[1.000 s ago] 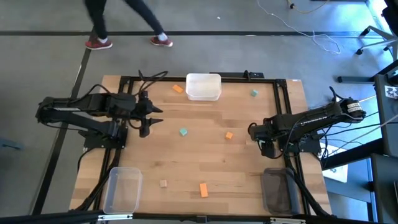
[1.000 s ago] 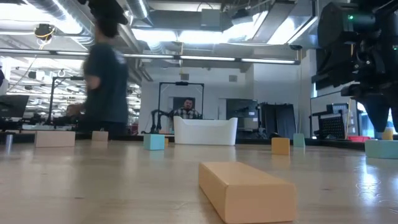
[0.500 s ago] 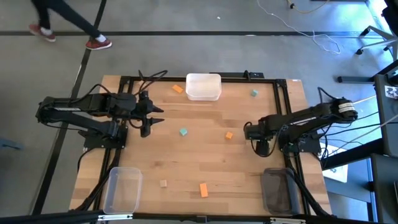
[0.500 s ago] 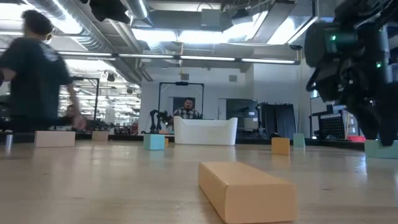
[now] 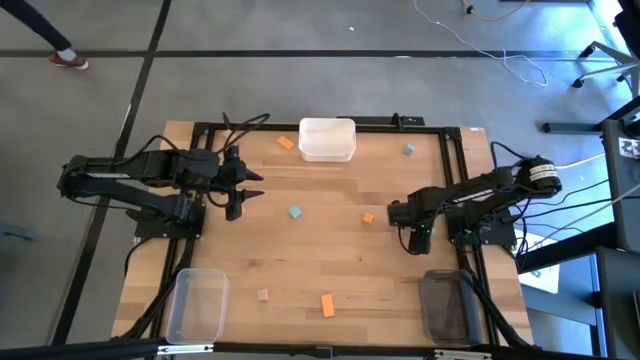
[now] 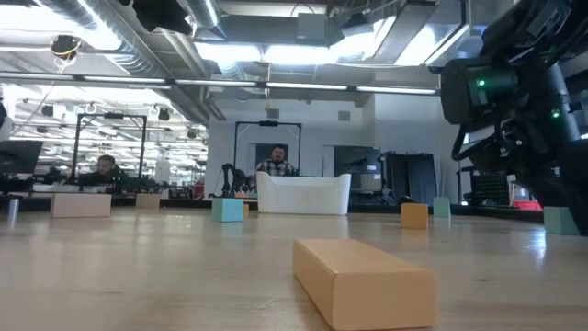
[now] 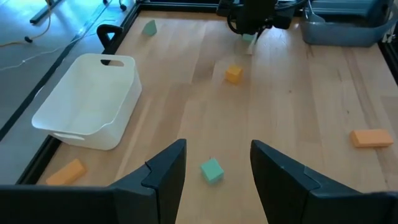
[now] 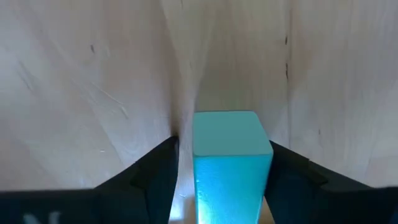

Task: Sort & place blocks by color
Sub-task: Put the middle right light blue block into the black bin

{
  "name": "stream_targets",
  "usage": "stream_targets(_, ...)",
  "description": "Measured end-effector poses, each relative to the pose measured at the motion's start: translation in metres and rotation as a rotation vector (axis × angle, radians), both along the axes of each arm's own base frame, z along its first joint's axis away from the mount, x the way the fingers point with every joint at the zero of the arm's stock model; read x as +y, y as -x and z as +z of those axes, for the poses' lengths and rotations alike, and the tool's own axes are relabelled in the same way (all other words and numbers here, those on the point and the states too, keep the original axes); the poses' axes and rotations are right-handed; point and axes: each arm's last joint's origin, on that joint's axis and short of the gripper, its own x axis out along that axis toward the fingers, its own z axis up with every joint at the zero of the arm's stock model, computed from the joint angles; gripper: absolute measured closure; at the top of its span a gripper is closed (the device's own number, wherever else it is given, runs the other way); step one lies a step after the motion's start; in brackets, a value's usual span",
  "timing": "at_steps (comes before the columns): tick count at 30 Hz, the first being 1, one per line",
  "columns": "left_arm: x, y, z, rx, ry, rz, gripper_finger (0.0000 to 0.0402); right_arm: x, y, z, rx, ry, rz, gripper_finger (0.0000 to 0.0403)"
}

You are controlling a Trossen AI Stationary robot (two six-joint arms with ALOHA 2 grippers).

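While the right gripper (image 5: 418, 243) is pointing down at the pale wood-plank table (image 5: 330, 260), its two dark fingers are standing on either side of a smooth teal block (image 8: 230, 163), a squared bar seen end-on, close against both faces; firm grip cannot be confirmed. It is sitting just beside the small orange cube (image 5: 368, 217), toward the table's right edge. The left gripper (image 5: 243, 195) is hanging with fingers parted and empty, a teal cube (image 5: 295, 212) lying between it and the orange cube. Beyond the orange cube, at the table's far edge, a rounded white plastic bin (image 5: 327, 140) is standing. A flat orange bar (image 5: 327, 305) is lying nearer the front.
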Motion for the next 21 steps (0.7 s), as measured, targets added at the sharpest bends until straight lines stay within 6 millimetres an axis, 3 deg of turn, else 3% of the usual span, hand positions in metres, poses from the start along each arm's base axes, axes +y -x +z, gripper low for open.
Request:
stream_targets(4,0.0,0.0,0.0,0.0,0.0,0.0,0.023,0.0,-0.001,0.002,-0.013,-0.001,-0.004,0.0266)
stream_targets(14,0.0,0.0,0.0,0.0,0.001,0.0,0.023,-0.001,-0.007,0.007,-0.024,-0.02,-0.077,0.0269)
stream_targets(21,0.0,0.0,0.0,0.0,0.002,-0.003,0.023,0.0,-0.032,0.033,-0.122,-0.098,-0.084,0.0269)
